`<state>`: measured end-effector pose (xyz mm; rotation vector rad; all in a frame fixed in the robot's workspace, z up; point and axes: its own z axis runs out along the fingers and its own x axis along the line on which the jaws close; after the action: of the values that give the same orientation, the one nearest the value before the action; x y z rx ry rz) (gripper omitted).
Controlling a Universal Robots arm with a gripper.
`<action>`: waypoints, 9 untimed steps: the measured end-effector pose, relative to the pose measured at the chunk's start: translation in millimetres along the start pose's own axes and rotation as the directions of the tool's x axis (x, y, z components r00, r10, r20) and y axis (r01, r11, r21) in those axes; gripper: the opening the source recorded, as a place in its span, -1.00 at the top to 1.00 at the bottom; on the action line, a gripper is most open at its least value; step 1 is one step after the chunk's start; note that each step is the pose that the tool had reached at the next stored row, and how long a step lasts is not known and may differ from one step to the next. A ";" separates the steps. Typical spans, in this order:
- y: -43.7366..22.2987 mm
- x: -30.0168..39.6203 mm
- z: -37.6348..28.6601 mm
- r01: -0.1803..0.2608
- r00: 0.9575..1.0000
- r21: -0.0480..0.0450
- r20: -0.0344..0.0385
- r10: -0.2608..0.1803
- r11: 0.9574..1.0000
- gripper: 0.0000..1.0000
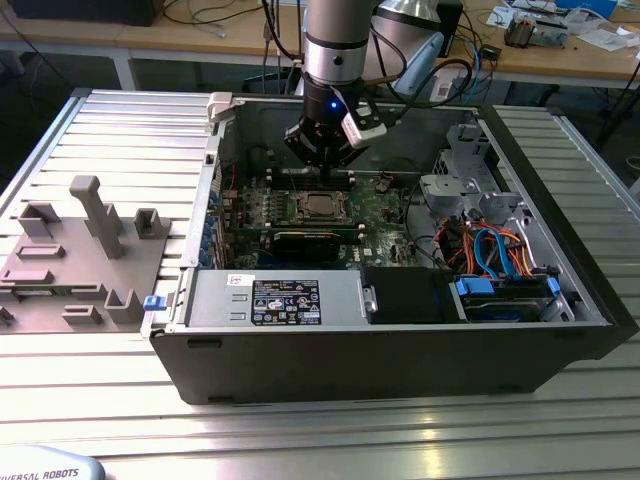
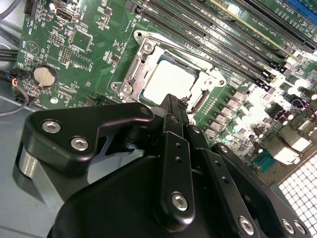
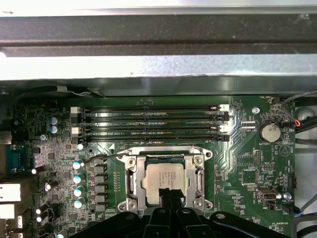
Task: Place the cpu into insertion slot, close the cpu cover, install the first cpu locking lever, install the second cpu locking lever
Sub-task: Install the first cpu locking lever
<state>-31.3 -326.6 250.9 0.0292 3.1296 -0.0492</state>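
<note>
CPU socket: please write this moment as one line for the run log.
cpu: seated in insertion slot | cpu cover: down over it | pincer: at the cpu's edge, holding nothing visible

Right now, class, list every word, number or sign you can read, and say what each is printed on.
Black sticker on the grey metal box: print too small to read.
Small white label beside it: too small.
Shiny silver-grey square cpu: etched lines, unreadable.
Green circuit board: white markings, unreadable.
Pale grey cover, exterior view's lower left: a maker's name, left unquoted.
</note>
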 end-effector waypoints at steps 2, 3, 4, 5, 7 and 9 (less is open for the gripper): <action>0.1 0.0 0.0 0.001 1.000 -0.001 0.000 -0.001 1.000 0.79; 0.1 0.0 0.1 0.001 1.000 -0.002 0.000 -0.001 1.000 0.79; 0.1 0.0 0.1 0.001 1.000 -0.002 0.000 -0.001 1.000 0.79; 0.0 0.0 0.0 0.002 1.000 -0.005 0.000 -0.002 1.000 0.79; 0.1 0.0 0.1 0.001 1.000 -0.011 0.000 -0.001 1.000 0.79; 0.0 0.0 0.1 0.001 1.000 -0.011 0.000 -0.001 1.000 0.79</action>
<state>-31.3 -326.6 250.8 0.0270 3.1300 -0.0313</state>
